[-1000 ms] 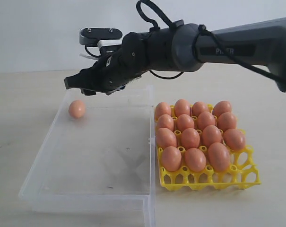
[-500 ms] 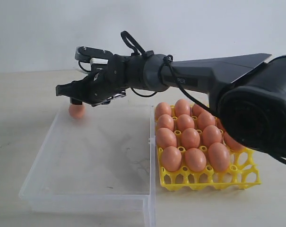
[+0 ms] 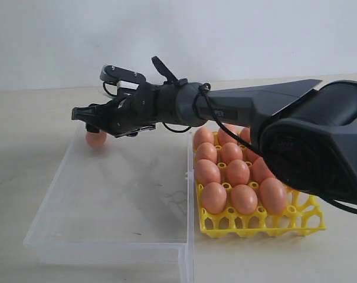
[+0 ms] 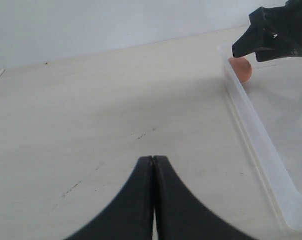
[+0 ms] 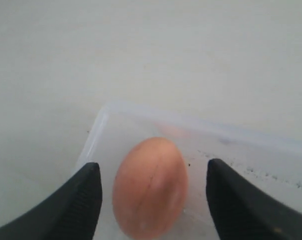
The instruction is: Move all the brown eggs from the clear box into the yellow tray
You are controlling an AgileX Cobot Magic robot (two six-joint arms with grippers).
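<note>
right jaws: spread wide and gripping nothing; in the right wrist view one fingertip (image 5: pixel 85 197) stood on each side of the last loose brown egg (image 5: pixel 150 192), with a clear gap on both sides.
jaw height: from the exterior view they sat over the top of that egg, and i could not tell whether they were low enough to close on its widest part.
last loose brown egg: it lay alone in the far left corner of the clear box (image 3: pixel 110 247), close to the walls.
right arm (image 3: pixel 267 103): it reached across from the right, over the back of the yellow tray (image 3: pixel 261 227).
yellow tray: it stood just right of the box, its visible cells filled with brown eggs (image 3: pixel 238 172); the front right corner cell (image 3: pixel 303 207) looked bare, though the arm hid part of that side.
left jaws: pressed shut on nothing, over the bare bench (image 4: pixel 91 100) outside the box.
step in hand: i judged this the approach for the final pick.
next move: sink a little if needed, close gently around the egg's middle without nudging it into the corner wall, lift clear of the rim, then carry it across to the free cell.
</note>
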